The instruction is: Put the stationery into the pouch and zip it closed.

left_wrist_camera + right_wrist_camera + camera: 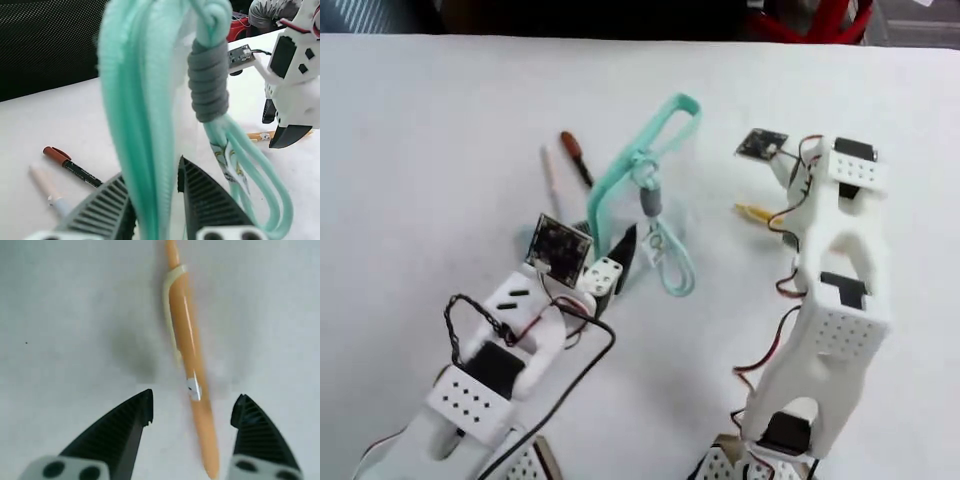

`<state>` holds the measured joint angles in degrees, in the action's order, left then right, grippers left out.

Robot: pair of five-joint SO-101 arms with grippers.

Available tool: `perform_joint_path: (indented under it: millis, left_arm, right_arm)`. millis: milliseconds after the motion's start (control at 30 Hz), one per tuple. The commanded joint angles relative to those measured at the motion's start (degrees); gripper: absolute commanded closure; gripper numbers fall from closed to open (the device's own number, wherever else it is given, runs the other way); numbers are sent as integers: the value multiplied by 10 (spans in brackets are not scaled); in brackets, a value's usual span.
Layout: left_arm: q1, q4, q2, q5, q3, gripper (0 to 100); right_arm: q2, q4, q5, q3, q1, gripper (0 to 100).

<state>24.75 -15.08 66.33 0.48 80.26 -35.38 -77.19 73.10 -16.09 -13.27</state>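
Note:
A clear pouch with mint-green trim [645, 160] stands on edge at the table's middle, with a grey cord wrap [207, 82] and mint loops [672, 268] hanging from it. My left gripper [155, 200] is shut on the pouch's mint edge, seen from above at the lower end of the pouch [617, 252]. An orange pen [192, 370] lies on the table between the fingers of my open right gripper [195, 399], right of the pouch [752, 211]. A red-capped dark marker [575, 157] and a pale pink pen [550, 175] lie left of the pouch.
The white table [420, 130] has wide free room at the left and far side. The right arm's body [835, 260] stands over the table's right part. Loose black and red cables [520, 325] hang around the left arm.

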Motion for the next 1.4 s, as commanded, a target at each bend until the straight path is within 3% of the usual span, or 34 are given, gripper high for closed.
perform_joint_path:
  millis: [0,167,333,567,800,1133,1367]
  left_arm:
    - [-5,17,0,5,-4,887]
    - [-5,17,0,5,-4,886]
    - [-5,18,0,5,-4,886]
    - [-2,18,-2,5,-3,885]
    - [-1,16,0,5,-3,885]
    - [-5,14,-1,5,-2,886]
    - [-5,14,-1,5,-2,887]
  right_arm:
    - [-10,19,16,-12,-7,800]
    - [-33,44,14,-11,-6,814]
    - [-36,71,11,-11,-6,978]
    - [15,70,0,-11,-32,980]
    - [222,28,-84,15,-65,980]
    - [554,-2,-84,220,-60,979]
    - [800,117,-86,453,-60,979]
